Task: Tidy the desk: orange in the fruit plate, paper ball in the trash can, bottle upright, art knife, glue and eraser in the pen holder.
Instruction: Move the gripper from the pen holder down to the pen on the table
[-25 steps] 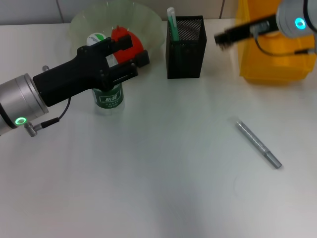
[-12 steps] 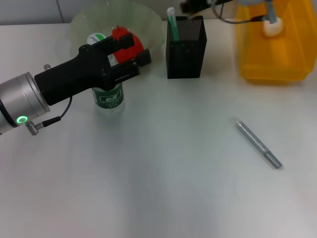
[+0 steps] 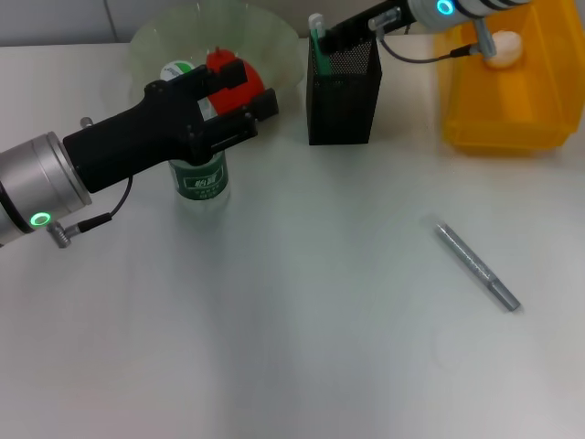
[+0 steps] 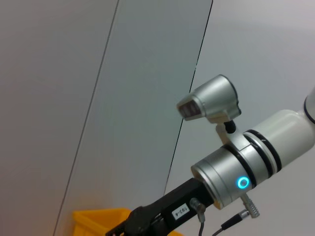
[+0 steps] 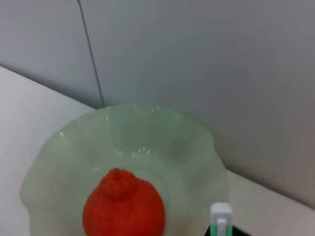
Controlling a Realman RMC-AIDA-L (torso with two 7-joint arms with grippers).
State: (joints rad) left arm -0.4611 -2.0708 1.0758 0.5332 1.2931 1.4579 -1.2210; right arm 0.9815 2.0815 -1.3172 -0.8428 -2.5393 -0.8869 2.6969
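The bottle (image 3: 201, 176) stands upright on the table in the head view. My left gripper (image 3: 245, 93) reaches across it, fingers apart, tips over the fruit plate (image 3: 274, 41). The orange (image 3: 227, 66) lies in that plate and also shows in the right wrist view (image 5: 123, 206). My right gripper (image 3: 345, 33) hovers over the rim of the pen holder (image 3: 343, 96), which holds the green-and-white glue stick (image 3: 317, 35). The paper ball (image 3: 504, 46) lies in the trash can (image 3: 512, 119). The grey art knife (image 3: 477, 267) lies on the table at the right. The eraser is out of view.
The trash can stands at the back right, close to the pen holder. The fruit plate's wavy rim (image 5: 59, 142) shows at the lower left of the right wrist view. The left wrist view shows the wall, my right arm (image 4: 236, 167) and a corner of the trash can (image 4: 98, 219).
My right arm has swung left from over the trash can to over the pen holder, uncovering the paper ball in the bin. The left arm and bottle have not moved.
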